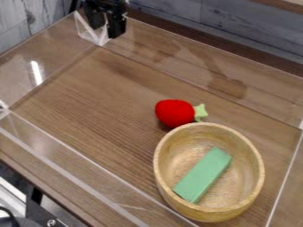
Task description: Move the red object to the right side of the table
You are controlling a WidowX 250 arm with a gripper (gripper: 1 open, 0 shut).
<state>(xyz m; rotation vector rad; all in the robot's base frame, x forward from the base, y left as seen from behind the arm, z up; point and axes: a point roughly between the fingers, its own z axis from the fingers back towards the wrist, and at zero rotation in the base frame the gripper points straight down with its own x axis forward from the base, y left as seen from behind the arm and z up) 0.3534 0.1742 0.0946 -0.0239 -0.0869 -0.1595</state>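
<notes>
I see no brand, label or writing on anything in this view.

Starting at the left, a low clear acrylic wall (48, 66) runs along the counter (106, 115), catching pale glare near its upper stretch. My end effector (104, 25) hangs at the top left corner, dark, pointing down, its two fingers (116, 28) spread apart with nothing between them. It sits near the back wall and well apart from every object. Below it the brown wood-grain surface lies bare across the left half, from the far wall down to the near acrylic edge (83, 168).

Moving toward the middle, the red object (175, 112) lies on the wood, a small strawberry on its side with its green cap (200, 112) pointing right. It rests just beyond the rim of the wooden bowl (167, 146), very close to it; I cannot tell whether they touch.

The bowl sits at the lower right, upright, with a flat green block (204, 174) leaning diagonally inside. Beyond the strawberry, a band of bare wood reaches the right-hand wall (291, 133), where the bowl's far rim comes close to the acrylic.
</notes>
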